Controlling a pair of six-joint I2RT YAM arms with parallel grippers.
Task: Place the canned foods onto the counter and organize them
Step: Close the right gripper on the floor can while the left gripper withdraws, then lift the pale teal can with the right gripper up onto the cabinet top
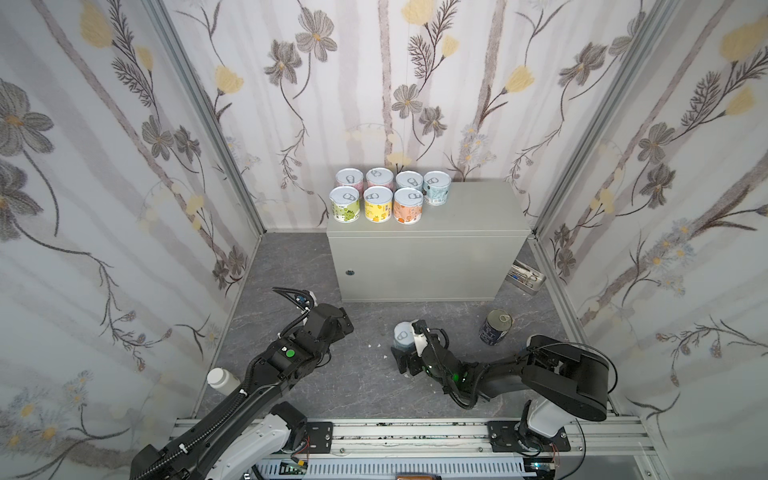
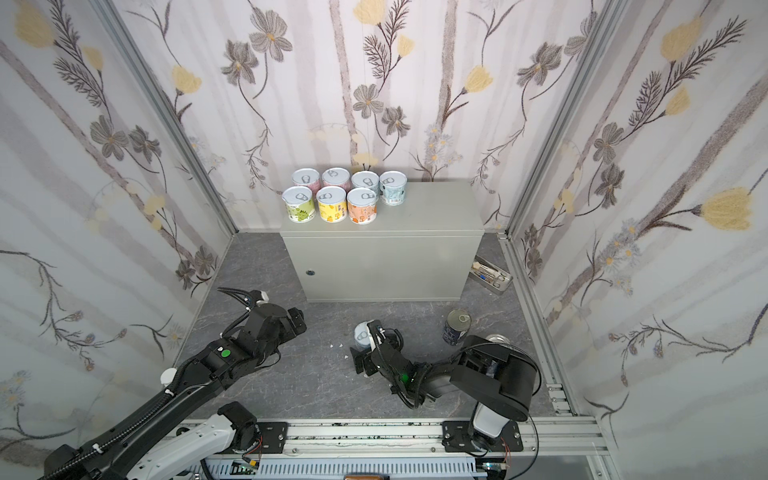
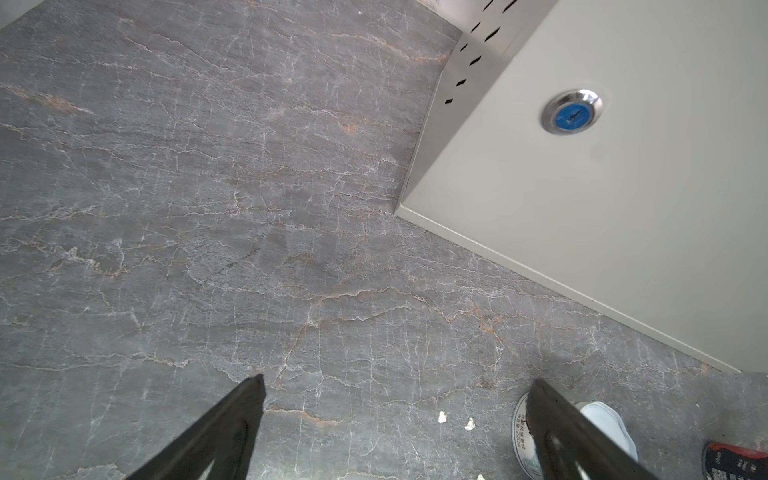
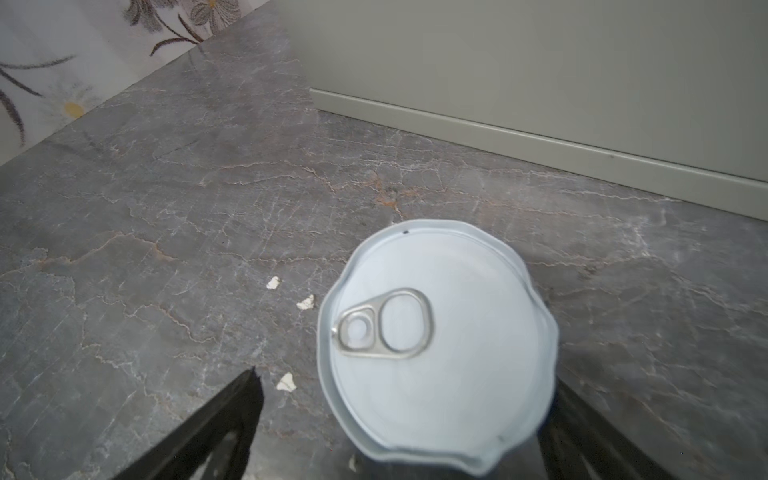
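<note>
Flowered wallpaper [image 1: 374, 83] closes three sides around a dark marbled floor [image 1: 291, 270]. Against the back wall stands a grey-green metal box [image 1: 415, 266], and its tabletop [image 1: 478, 212] carries seven short cans [image 1: 378, 203] in two rows at the left end. On the floor in front, the right pincer [image 4: 405, 376] is spread wide around an upright pale-blue can [image 1: 402, 332], not closed on it. A navy can [image 1: 494, 328] stands nearby to the right. The left pincer [image 3: 397, 378] hangs wide and empty over bare floor near the box's lock [image 3: 571, 111].
</note>
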